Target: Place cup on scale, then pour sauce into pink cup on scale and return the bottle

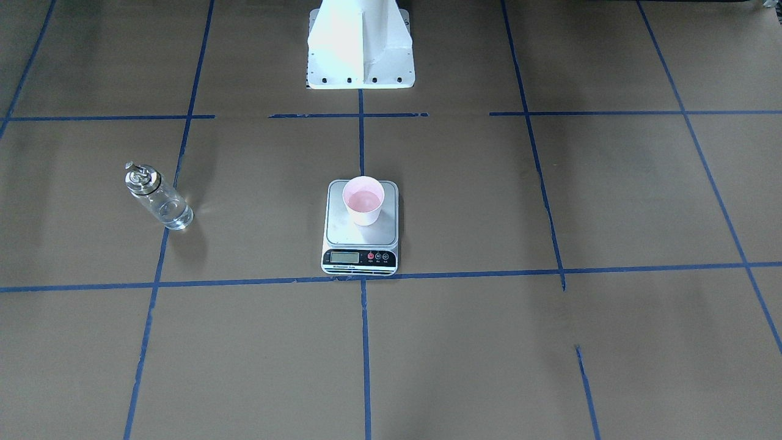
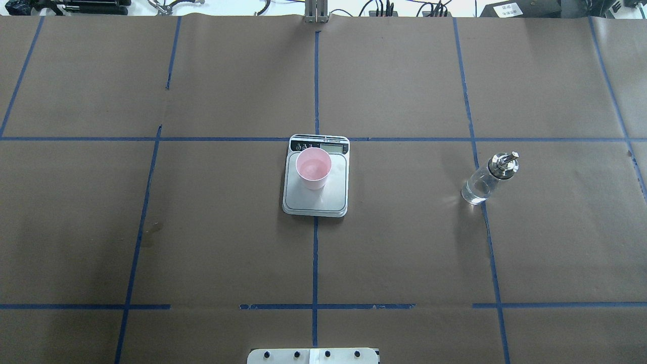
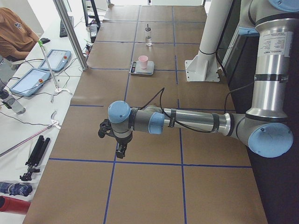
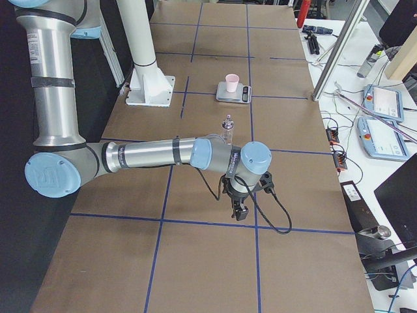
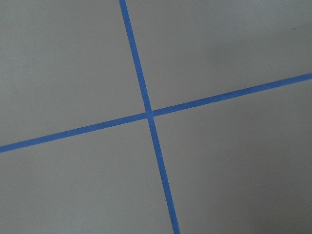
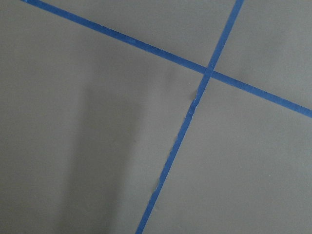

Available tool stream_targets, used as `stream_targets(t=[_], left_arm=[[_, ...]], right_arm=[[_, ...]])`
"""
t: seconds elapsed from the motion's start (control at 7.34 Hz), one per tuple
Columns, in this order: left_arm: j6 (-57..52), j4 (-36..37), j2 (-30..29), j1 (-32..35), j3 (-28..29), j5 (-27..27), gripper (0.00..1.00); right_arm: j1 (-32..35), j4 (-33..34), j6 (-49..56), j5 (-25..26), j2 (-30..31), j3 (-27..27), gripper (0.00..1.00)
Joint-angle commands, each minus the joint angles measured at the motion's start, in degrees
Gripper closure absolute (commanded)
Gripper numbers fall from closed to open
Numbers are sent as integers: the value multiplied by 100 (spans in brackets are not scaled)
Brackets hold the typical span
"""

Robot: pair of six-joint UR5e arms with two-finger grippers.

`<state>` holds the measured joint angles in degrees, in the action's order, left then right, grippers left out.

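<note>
From across the table you see no arm: the cup (image 1: 363, 200) stands upright on the scale (image 1: 342, 231) and seems to hold a little liquid, while the bottle (image 1: 159, 198) stands on the paper well apart. Overhead shows the same layout. From the left end, your left claw (image 3: 120, 150) hangs high, with cup and scale well beyond it and the bottle farther on; I cannot tell its opening. From the right end, the right claw (image 4: 239, 211) points down, the bottle near and just beyond it; its opening is again unclear. Neither carries a task thing. Both wrist views show only blue tape (image 5: 146, 114). The job looks finished, so steer any move wide of the scale.
</note>
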<state>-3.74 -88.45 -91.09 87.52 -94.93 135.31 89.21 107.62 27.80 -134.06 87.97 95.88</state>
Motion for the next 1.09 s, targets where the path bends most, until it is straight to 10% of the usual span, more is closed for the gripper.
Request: stream_targets(t=[0.0, 0.95], left_arm=[[-151, 757, -137, 54, -60, -100, 0], [260, 794, -163, 90, -209, -5, 0]], right_arm=[[0, -153, -3, 2, 62, 0, 0], [0, -390, -317, -6, 176, 220, 0]])
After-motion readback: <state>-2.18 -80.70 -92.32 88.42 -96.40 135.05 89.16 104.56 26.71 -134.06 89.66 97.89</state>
